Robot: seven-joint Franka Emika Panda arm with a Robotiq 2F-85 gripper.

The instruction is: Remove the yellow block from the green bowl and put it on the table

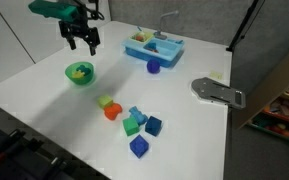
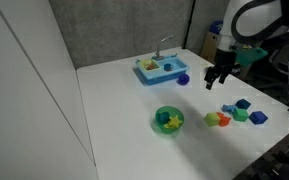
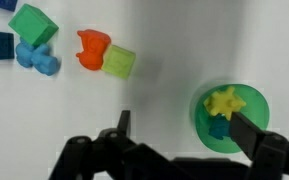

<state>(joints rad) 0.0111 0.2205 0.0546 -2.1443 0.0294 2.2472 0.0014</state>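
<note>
The green bowl point(image 1: 79, 73) point(image 2: 168, 121) point(image 3: 246, 138) stands on the white table point(image 1: 44, 95) point(image 2: 114, 110) point(image 3: 174, 60). In it lie a yellow block point(image 3: 225, 102) point(image 1: 80, 69) with a lobed, star-like outline and a blue piece point(image 3: 217, 128). My gripper point(image 1: 82, 42) point(image 2: 216, 80) point(image 3: 184, 130) is open and empty, held in the air above the table. In the wrist view one finger overlaps the bowl's edge and the other is over bare table.
A yellow-green cube point(image 3: 119, 62) point(image 1: 106, 102) sits on the table beside an orange-red piece point(image 3: 91, 48), with green point(image 3: 32, 22) and blue blocks point(image 1: 138, 146) close by. A light blue tray point(image 1: 154, 47) point(image 2: 159, 68) stands at the back. A grey object point(image 1: 216, 92) lies near one edge.
</note>
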